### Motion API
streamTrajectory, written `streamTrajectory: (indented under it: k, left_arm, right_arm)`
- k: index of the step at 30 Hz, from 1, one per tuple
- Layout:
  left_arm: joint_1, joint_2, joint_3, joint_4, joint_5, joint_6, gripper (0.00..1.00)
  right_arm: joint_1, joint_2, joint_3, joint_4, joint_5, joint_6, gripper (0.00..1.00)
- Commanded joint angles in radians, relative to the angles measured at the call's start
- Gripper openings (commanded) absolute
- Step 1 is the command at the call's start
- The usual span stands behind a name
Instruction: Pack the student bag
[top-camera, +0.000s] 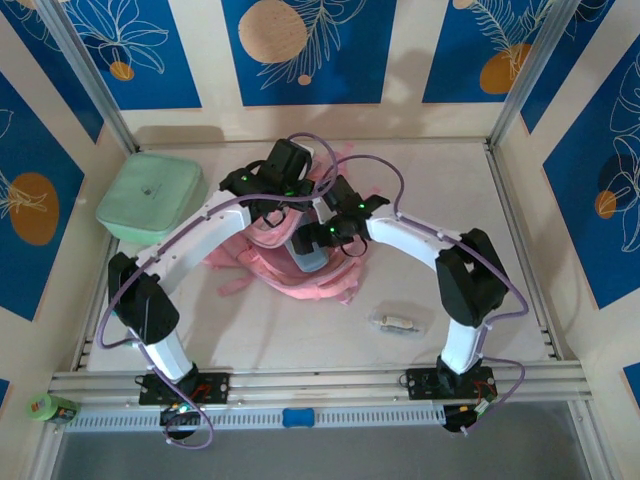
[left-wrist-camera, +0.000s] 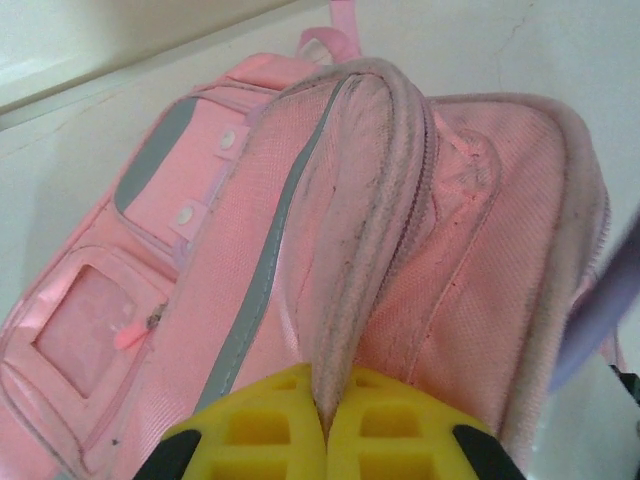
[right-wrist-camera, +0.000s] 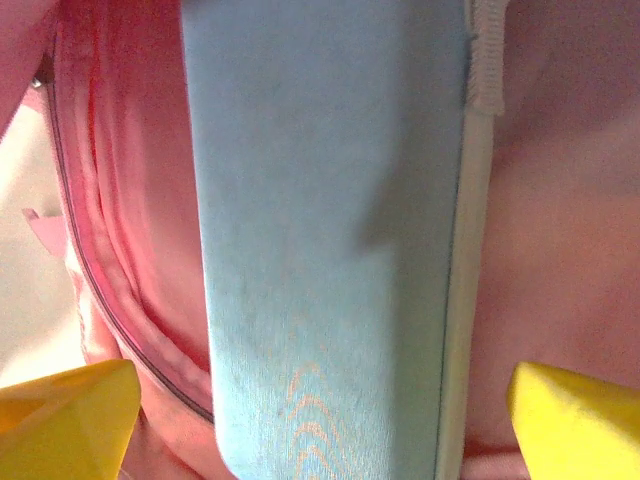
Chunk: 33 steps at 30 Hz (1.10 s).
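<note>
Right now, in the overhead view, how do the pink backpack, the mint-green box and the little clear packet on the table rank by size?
1. pink backpack: looks largest, even though it is partly hidden.
2. mint-green box: clearly smaller than the backpack.
3. clear packet: by far the smallest.

Mint-green lidded box (top-camera: 150, 197) at far-left corner of table (top-camera: 300, 335). 1 small clear packet (top-camera: 397, 322) near front edge, right of centre. Green roll (top-camera: 52, 407) just outside front-left corner.
</note>
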Motion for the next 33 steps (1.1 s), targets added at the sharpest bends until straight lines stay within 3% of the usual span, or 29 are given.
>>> streamTrajectory:
  k: [1,8,12,17,21,27,33]
  left_arm:
    - [0.009,-0.074,-0.004,0.099,0.047,-0.063,0.0]
    - [0.015,-0.078,-0.009,0.099,0.088,-0.057,0.0]
    - [0.018,-0.08,-0.008,0.094,0.096,-0.062,0.0]
    - [0.019,-0.081,0.004,0.073,0.105,-0.072,0.0]
    - [0.02,-0.082,-0.005,0.065,0.121,-0.094,0.0]
    - [0.022,-0.09,-0.031,0.082,0.104,-0.113,0.0]
    - [0.032,-0.094,-0.063,0.091,0.128,-0.134,0.0]
  right_arm:
    - [-0.027,-0.125,-0.085,0.012,-0.009,0.073,0.91]
    - [0.042,-0.197,-0.286,0.081,-0.052,0.259,0.57]
    - [0.072,-0.135,-0.271,0.142,-0.054,0.302,0.34]
    - [0.078,-0.088,-0.239,0.234,0.085,0.32,0.16]
    - [0.01,-0.078,-0.228,0.432,0.046,0.356,0.15]
    - [-0.065,0.03,-0.139,0.55,-0.072,0.375,0.11]
    - [-0.071,-0.116,-0.269,0.524,-0.105,0.301,0.16]
